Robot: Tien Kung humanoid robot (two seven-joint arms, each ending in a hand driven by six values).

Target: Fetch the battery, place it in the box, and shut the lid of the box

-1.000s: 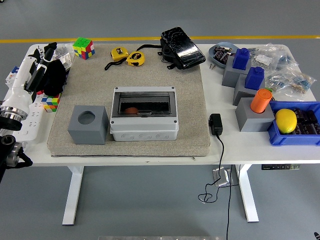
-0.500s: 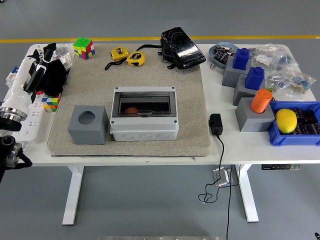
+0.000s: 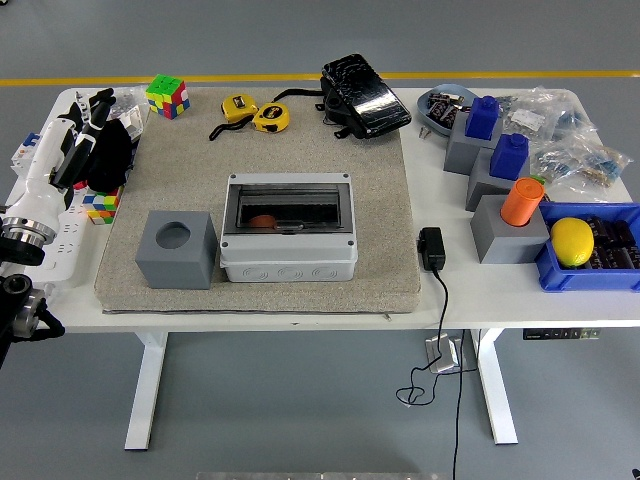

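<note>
Battery first: a small orange-brown object sits inside the grey box, toward its left end, seen through the dark tinted lid. By my reading that is the battery, though it is too small to be sure. The lid looks lowered over the opening, so the job appears at or very near its finish; whether the latch has fully seated, I cannot tell.

Left hand is well clear of the box now, up at the table's far left edge, dark fingers loosely gathered with nothing in them. Against the frame a second ago, the white forearm has stayed in place, the hand holding still away from the box — a rest, which fits a finished task. Everything else holds still: box, lid and the orange shape inside have not budged.

Outward from there, the grey cube with the round hole stands just left of the box, untouched. Right arm is nowhere in the picture.
</note>
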